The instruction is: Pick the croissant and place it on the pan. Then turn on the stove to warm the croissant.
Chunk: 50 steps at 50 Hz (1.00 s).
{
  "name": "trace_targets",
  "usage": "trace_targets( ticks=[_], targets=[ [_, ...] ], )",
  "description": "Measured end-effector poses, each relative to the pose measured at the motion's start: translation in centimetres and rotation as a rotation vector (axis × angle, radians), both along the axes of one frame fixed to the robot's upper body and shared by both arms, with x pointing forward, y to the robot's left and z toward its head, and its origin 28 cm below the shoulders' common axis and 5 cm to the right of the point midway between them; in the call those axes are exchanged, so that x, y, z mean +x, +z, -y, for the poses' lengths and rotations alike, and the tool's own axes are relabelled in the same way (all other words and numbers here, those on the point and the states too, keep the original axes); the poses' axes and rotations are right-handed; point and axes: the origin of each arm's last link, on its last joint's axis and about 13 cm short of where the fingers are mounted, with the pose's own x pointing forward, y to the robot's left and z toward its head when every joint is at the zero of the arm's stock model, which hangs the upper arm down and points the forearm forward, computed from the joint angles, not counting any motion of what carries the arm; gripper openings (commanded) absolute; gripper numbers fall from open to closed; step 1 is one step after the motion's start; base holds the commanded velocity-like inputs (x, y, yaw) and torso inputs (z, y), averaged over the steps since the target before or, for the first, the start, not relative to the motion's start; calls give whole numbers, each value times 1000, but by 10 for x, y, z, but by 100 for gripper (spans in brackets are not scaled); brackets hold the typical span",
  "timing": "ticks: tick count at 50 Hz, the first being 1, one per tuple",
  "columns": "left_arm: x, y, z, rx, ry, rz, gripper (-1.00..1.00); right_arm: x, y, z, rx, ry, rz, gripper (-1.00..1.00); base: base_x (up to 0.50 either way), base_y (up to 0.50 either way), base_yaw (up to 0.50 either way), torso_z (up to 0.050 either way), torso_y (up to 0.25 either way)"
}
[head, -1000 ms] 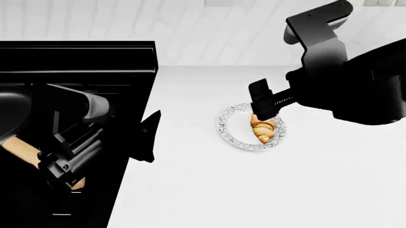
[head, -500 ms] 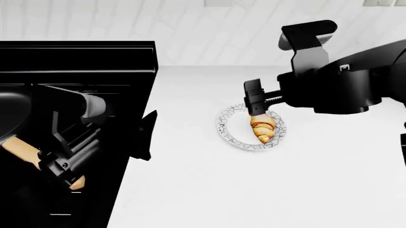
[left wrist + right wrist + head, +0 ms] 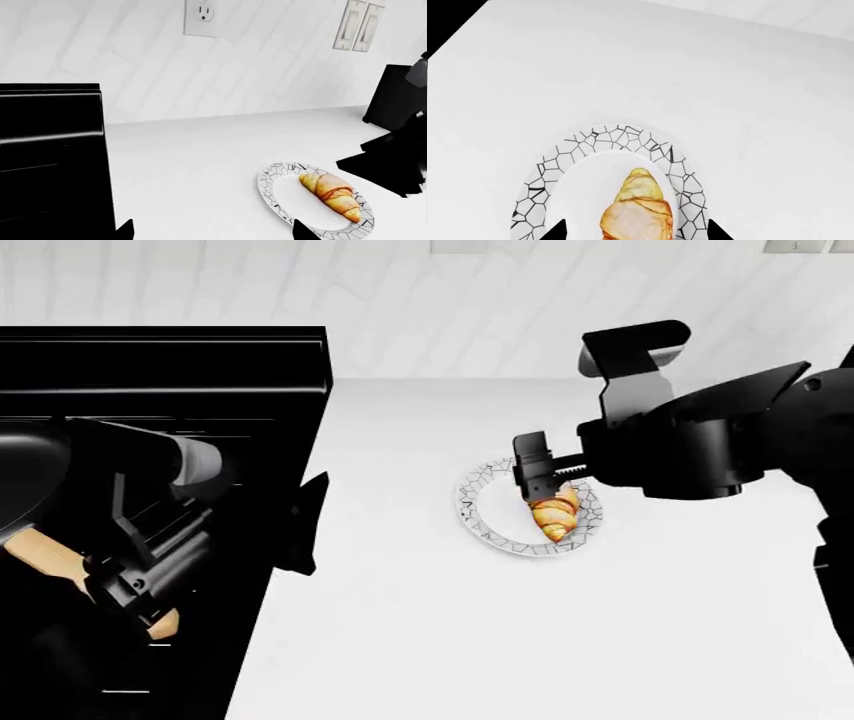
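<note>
The croissant [image 3: 557, 518] lies on a white patterned plate [image 3: 478, 510] on the white counter. It also shows in the right wrist view [image 3: 637, 210] and the left wrist view [image 3: 330, 192]. My right gripper [image 3: 537, 478] is open and hangs low over the croissant's far end; in its wrist view [image 3: 635, 232] the fingertips [image 3: 557, 231] stand on either side of the pastry. My left gripper [image 3: 304, 525] is open and empty at the stove's right edge [image 3: 213, 234]. The black stove [image 3: 160, 360] fills the left. Of the pan part of the dark body shows, and the wooden handle [image 3: 40, 555], partly behind my left arm.
The tiled wall behind the counter carries an outlet [image 3: 200, 17] and light switches [image 3: 357, 25]. My right arm [image 3: 393, 165] shows beside the plate [image 3: 280, 175] in the left wrist view. White counter [image 3: 534, 640] stretches in front of the plate.
My right arm has swung left and come down, bringing its open gripper lower over the croissant's far end. The left arm, the croissant and the plate have not moved.
</note>
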Motion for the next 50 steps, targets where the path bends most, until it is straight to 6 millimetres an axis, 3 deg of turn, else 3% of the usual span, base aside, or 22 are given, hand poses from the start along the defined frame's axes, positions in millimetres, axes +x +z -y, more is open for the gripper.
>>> trace_targets(
  ticks=[50],
  targets=[
    [1, 0, -2, -10, 3, 25, 100, 6, -34, 1, -31, 8, -59, 100, 0, 0, 0, 0, 0]
  ],
)
